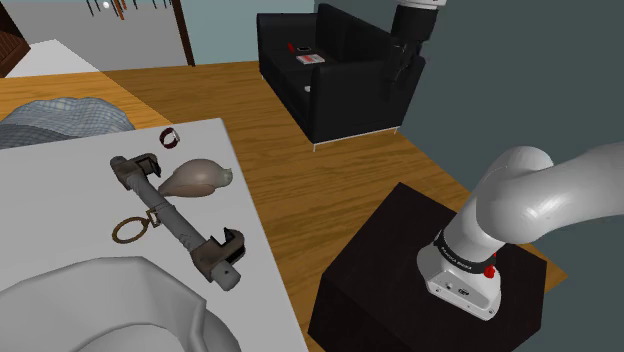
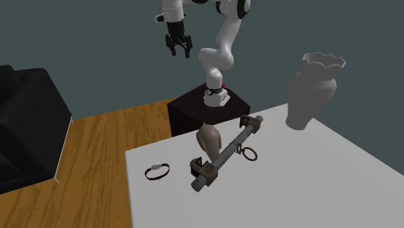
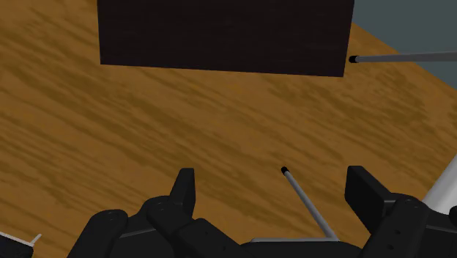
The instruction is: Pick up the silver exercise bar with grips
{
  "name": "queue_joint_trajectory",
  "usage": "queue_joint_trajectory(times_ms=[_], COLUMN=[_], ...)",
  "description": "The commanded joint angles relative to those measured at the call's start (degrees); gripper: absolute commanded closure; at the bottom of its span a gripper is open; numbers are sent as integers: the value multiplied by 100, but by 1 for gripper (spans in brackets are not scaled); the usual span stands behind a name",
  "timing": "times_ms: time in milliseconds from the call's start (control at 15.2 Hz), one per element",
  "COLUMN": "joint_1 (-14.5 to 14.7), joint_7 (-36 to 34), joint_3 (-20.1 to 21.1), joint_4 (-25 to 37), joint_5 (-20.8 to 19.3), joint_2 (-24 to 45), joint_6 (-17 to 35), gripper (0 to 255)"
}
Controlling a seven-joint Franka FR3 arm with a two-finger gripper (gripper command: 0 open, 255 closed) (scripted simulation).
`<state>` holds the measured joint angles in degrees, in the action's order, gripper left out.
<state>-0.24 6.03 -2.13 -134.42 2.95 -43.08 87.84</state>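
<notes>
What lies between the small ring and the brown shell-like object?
The grey exercise bar lies between ring and shell-like object, clear in the shoulder view.

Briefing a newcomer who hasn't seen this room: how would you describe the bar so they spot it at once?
On the white table lies the bar, next to a brown shell. It is the only long grey rod, with a dark clamp at each end.

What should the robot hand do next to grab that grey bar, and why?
Probably swing the gripper across and down toward the middle of the bar. The gripper hangs open, high over the wooden floor, while the bar lies far off on the white table, so it likely has to get above it first.
</notes>
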Motion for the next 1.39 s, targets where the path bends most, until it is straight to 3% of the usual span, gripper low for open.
queue_joint_trajectory(times_ms=[0, 726, 1320], joint_1=[0, 439, 649], joint_7=[0, -1403, -2564], joint_3=[0, 1256, 2220], joint_4=[0, 149, 903], joint_5=[0, 802, 953], joint_2=[0, 987, 2350], joint_6=[0, 1031, 1839], gripper=[0, 0, 0])
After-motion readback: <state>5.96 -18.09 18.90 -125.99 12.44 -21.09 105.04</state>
